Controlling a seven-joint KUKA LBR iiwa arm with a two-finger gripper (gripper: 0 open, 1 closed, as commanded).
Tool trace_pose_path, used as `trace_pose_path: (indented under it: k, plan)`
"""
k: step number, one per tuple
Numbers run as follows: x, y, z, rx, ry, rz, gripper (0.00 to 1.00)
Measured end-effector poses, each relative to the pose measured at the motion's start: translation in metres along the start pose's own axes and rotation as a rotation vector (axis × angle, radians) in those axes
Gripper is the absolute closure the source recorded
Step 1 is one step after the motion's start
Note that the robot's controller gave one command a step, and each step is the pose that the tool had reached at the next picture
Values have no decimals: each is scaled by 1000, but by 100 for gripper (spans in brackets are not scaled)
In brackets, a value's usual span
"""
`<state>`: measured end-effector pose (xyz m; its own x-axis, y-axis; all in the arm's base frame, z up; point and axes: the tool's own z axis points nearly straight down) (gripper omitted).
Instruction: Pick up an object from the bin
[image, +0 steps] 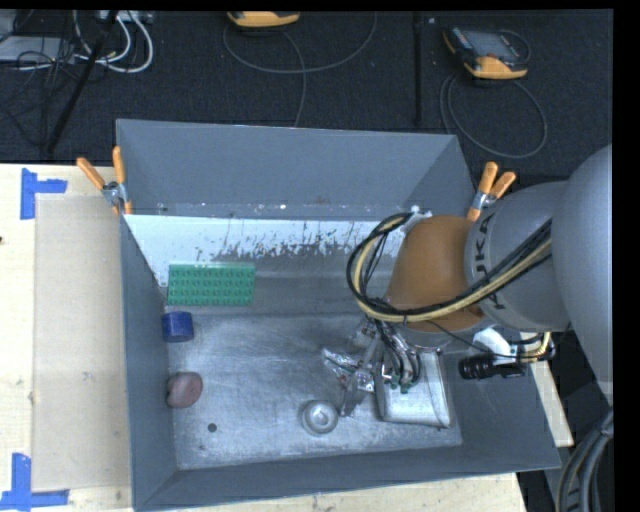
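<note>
A: What does the bin (280, 180) hold?
B: The arm (440, 270) reaches low into its front right part. A green studded plate (210, 285) lies at the back left; a pale flat block (418, 405) lies just beside the gripper (348, 383).
A: Is the gripper clenched?
B: That cannot be told. A small silver cap (320, 416) lies just in front of it, nearest of all.

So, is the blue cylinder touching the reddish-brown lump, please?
Apart. The camera view shows bare bin floor between the blue cylinder and the reddish-brown lump.
</note>
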<state>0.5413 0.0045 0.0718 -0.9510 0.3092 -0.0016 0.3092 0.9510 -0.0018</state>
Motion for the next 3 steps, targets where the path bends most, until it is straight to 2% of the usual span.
trace_pose_path:
  k: [1, 2, 3]
  plan:
    - [-1, 2, -2, -5, -1, 2, 100]
    - [-17, 9, -125, -3, -5, -299, 100]
    - [-15, 20, -226, -2, -7, -909, 100]
